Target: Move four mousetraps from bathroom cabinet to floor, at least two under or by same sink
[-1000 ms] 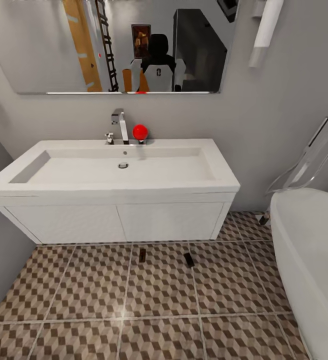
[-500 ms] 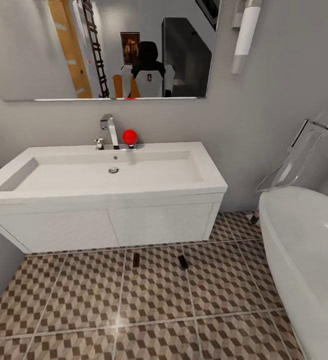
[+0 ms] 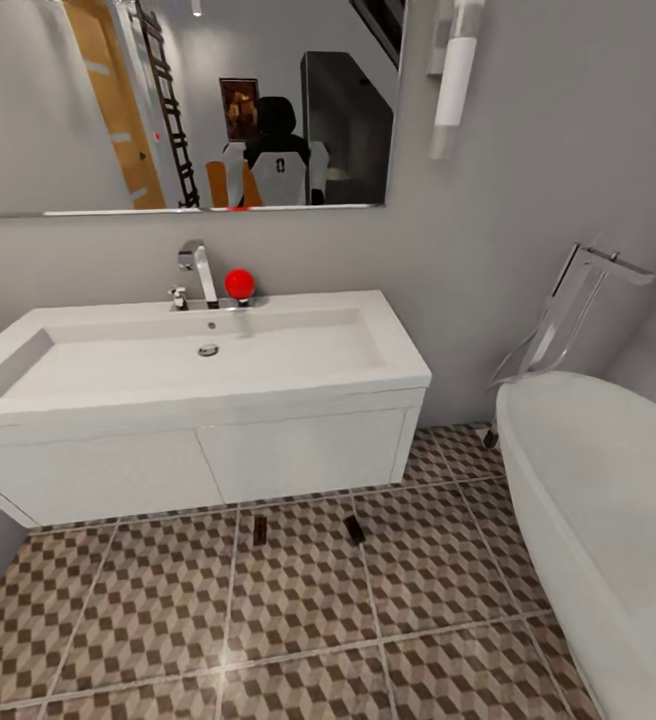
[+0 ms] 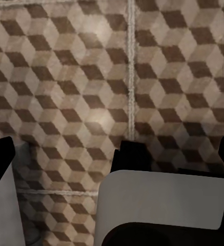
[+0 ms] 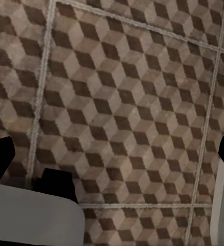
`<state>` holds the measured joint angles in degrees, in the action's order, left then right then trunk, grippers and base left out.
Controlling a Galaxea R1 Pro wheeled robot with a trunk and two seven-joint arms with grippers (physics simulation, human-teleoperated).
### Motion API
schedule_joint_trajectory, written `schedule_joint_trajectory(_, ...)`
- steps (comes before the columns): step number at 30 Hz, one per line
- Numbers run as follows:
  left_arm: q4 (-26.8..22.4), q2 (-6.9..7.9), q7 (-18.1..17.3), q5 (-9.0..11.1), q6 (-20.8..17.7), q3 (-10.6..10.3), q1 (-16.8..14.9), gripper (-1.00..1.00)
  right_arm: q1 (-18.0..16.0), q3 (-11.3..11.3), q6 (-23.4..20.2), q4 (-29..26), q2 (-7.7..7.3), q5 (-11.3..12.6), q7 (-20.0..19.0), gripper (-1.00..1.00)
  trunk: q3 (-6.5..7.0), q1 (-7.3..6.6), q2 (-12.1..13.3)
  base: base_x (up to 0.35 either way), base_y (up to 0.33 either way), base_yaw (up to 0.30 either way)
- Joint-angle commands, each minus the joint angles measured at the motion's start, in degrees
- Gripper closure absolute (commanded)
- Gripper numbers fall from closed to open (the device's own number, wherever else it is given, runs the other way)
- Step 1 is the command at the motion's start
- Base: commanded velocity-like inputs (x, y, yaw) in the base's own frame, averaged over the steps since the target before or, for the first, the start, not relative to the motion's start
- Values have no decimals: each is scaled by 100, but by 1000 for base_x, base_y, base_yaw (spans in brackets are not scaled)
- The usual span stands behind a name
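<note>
Mousetraps: two lie on the bathroom floor [image 3: 298,600], one [image 3: 260,530] just in front of the sink [image 3: 168,350] vanity's middle, the other [image 3: 354,530] near it toward the bathtub [image 3: 608,500] side. Both are close to the sink front, apart from each other.

Change vs a sec ago: whole head view has swung, sink now sits further left, more tub showing. That's camera/base turning, not the traps moving. Judgement: robot is prob. turning away to fetch the remaining two; sink condition looks met.

Hard to tell: traps are tiny dark slivers, no detail. Cabinet is seen under the sink. Wrist views look at floor tile; left hand [image 4: 117,154] and right hand [image 5: 114,148] show dark fingertips at frame edges, spread wide, nothing between them.
</note>
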<state>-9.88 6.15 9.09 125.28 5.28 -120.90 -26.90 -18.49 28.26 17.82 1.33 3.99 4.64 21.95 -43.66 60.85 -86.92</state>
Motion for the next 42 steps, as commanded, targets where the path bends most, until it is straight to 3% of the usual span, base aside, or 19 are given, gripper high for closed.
schedule_joint_trajectory(1, -31, 6, 40, 41, 43, -48, -9, -100, -6, 45, 28, 15, 5, 48, 11, -100, 5, 0, -2, 0, 0, -129)
schedule_joint_trajectory(42, -31, 4, 42, 41, 43, -48, -9, -100, -6, 48, 28, 17, 13, 47, 11, -100, 369, 0, -2, 0, 0, -150)
